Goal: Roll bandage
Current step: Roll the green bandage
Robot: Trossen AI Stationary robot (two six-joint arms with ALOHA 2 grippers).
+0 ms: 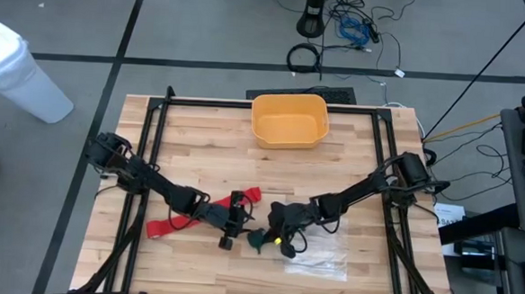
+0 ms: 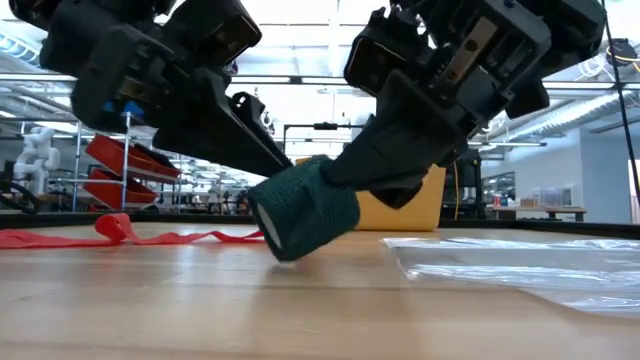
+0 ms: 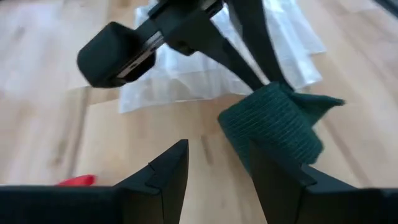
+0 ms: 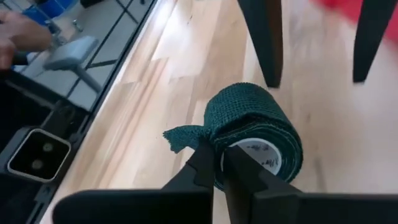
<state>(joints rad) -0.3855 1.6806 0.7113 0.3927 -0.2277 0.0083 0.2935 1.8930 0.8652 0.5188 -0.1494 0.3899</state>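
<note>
Two bandages lie in my reach, and they are not the same colour: a dark green, ribbed fabric roll point(image 4: 258, 134) with a white cardboard core, and a bright red soft fabric strip point(image 1: 196, 215) stretched flat on the pale wooden table point(image 1: 351, 170). My right gripper point(image 4: 217, 163) has its fingers together, clamped on the wall of the green roll, one finger inside the core and one outside, with a short loose tail of green fabric sticking out beside them. In the low view the roll sits tilted, its lower edge at or just above the boards, between my two arms. My left gripper point(image 3: 217, 171) has its fingers apart and points at that same roll from the other side; one finger stands just beside the roll's flank, the other is clear of it. The red strip runs lengthwise from near the table's left front towards its middle, passing under my left arm, so my left arm is the nearer one to it and the strip lies behind my left fingertips rather than ahead of them. A clear crinkled plastic bag point(image 1: 322, 256) lies flat on the right, just beyond the roll. I judge that rolling the red strip has not started.
</note>
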